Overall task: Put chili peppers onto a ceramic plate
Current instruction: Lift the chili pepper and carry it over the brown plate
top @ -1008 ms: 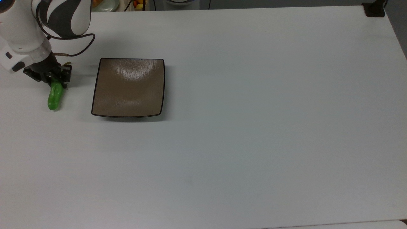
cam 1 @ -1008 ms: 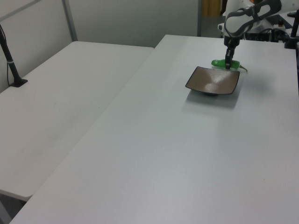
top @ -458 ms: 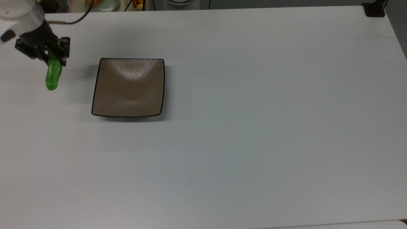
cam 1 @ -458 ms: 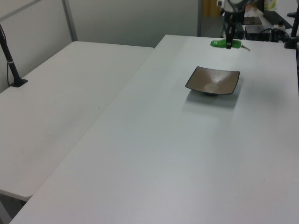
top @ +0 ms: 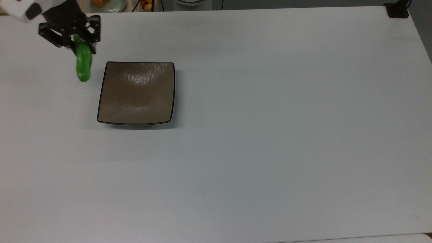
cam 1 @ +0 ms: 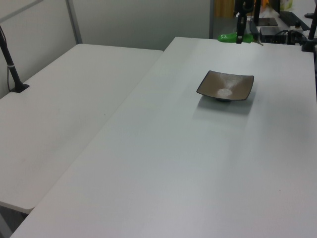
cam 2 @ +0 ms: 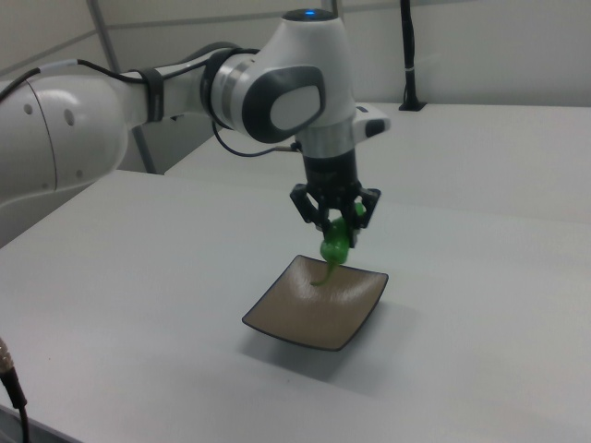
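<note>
The bright green chili pepper (top: 83,63) hangs in the air, held near its stem end by my gripper (top: 79,43), which is shut on it. In the top view it is just left of the plate's upper left corner. The square brown ceramic plate (top: 136,92) lies flat on the white table with nothing on it. The right view shows the gripper (cam 2: 338,228) high above the plate (cam 2: 317,304) with the pepper (cam 2: 334,245) between the fingers and its thin stem pointing down. In the left view the pepper (cam 1: 229,37) floats beyond the plate (cam 1: 225,85).
The white table (top: 270,135) stretches wide to the top view's right. A black mount (top: 397,10) sits at its upper right corner. A bowl of fruit (top: 104,4) lies past the far edge. A second white table (cam 1: 59,119) adjoins in the left view.
The gripper lifted the pepper off the table beside the plate, then carried it toward the top view's right, closer to the plate's upper left corner.
</note>
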You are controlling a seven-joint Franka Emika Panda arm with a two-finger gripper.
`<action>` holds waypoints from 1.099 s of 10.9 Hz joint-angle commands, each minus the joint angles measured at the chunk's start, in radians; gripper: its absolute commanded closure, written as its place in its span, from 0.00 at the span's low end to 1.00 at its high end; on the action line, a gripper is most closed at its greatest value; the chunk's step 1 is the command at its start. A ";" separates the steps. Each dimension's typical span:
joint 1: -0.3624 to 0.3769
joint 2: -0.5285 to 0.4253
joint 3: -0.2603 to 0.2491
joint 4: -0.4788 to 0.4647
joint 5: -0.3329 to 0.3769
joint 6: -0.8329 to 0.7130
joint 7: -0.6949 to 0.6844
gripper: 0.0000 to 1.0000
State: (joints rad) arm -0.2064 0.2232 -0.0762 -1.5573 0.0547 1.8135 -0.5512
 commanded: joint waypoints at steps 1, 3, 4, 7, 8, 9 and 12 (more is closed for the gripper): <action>0.061 -0.025 0.025 -0.013 0.016 -0.016 0.120 0.92; 0.062 -0.027 0.084 -0.017 0.008 -0.016 0.216 0.92; 0.064 -0.025 0.093 -0.026 0.005 -0.016 0.237 0.92; 0.071 -0.010 0.093 -0.079 -0.001 0.012 0.251 0.91; 0.071 -0.007 0.093 -0.104 -0.003 0.044 0.251 0.90; 0.071 -0.005 0.093 -0.136 -0.003 0.084 0.252 0.90; 0.073 0.013 0.093 -0.188 -0.004 0.162 0.278 0.89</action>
State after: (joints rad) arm -0.1402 0.2404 0.0192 -1.6928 0.0596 1.9098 -0.3192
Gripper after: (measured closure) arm 0.608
